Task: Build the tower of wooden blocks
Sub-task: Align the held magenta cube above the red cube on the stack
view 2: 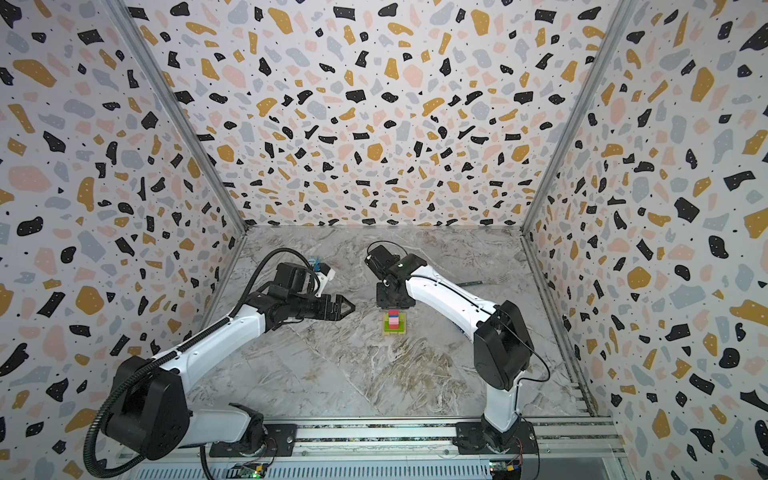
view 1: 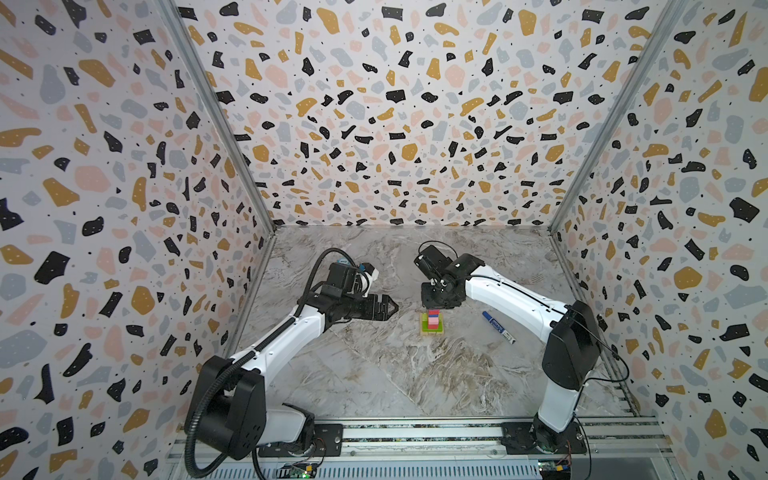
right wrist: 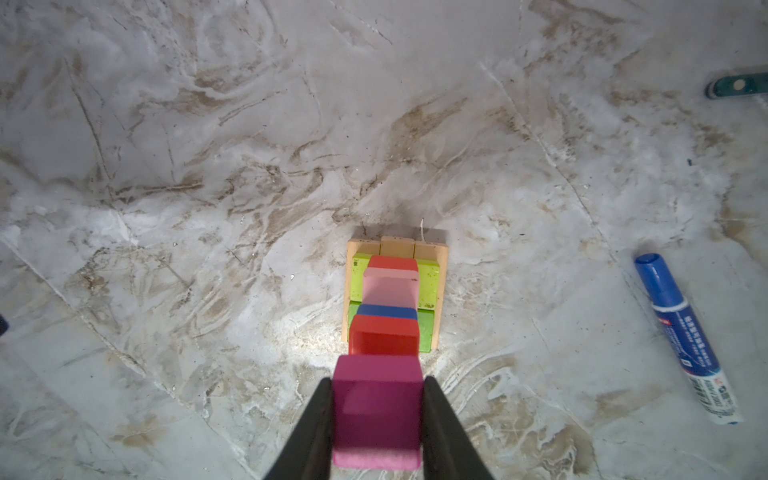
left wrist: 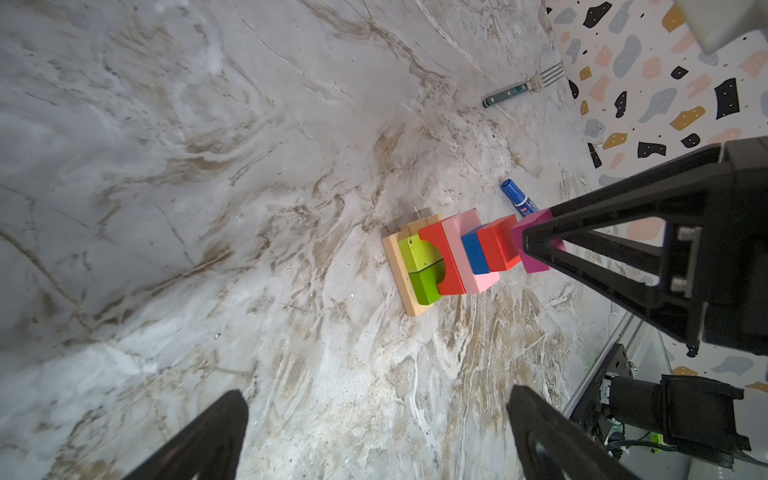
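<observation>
The tower (view 1: 432, 323) (view 2: 395, 323) stands mid-table: a tan base (left wrist: 409, 286), lime-green blocks (left wrist: 419, 262), a red block (left wrist: 440, 253), a pink block (left wrist: 478, 278), then a blue cube (left wrist: 473, 255) and an orange-red cube (left wrist: 496, 245). My right gripper (right wrist: 378, 382) comes down from above and is shut on the magenta cube (right wrist: 376, 407) (left wrist: 536, 262), which lies against the orange-red cube (right wrist: 384, 338) at the top. My left gripper (left wrist: 376, 399) (view 1: 392, 308) hovers to the left of the tower, open and empty.
A blue-capped marker pen (view 1: 498, 327) (right wrist: 685, 336) lies right of the tower. A fork (left wrist: 523, 88) rests near the right wall. A pale blue box (view 2: 314, 262) sits behind the left wrist. Patterned walls close in three sides.
</observation>
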Robot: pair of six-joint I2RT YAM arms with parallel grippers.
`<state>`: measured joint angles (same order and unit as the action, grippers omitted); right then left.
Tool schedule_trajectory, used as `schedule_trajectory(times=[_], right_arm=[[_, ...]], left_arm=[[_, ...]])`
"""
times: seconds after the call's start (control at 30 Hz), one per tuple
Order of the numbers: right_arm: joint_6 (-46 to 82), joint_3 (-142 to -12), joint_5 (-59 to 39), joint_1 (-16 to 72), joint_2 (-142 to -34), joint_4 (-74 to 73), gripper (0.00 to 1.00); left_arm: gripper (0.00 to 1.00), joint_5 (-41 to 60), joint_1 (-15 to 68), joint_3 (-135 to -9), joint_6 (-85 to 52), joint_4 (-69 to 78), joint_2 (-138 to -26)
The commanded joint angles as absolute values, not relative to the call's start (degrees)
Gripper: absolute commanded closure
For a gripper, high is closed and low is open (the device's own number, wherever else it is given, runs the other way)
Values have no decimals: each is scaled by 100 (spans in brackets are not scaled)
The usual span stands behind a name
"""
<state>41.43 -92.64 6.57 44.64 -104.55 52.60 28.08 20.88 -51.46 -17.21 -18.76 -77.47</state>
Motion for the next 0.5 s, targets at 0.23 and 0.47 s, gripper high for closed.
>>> schedule_trajectory(times=[0.23,0.47], right_arm=[[4165,-9462,763,4500,-10479,5424,70],[4181,-9441,813,4509,-10505,5414,70]], left_arm=[[1,2893,2057,-5083,-1712,-1725,-7624],[1,2896,2061,-5089,-1714,-1728,-7625]])
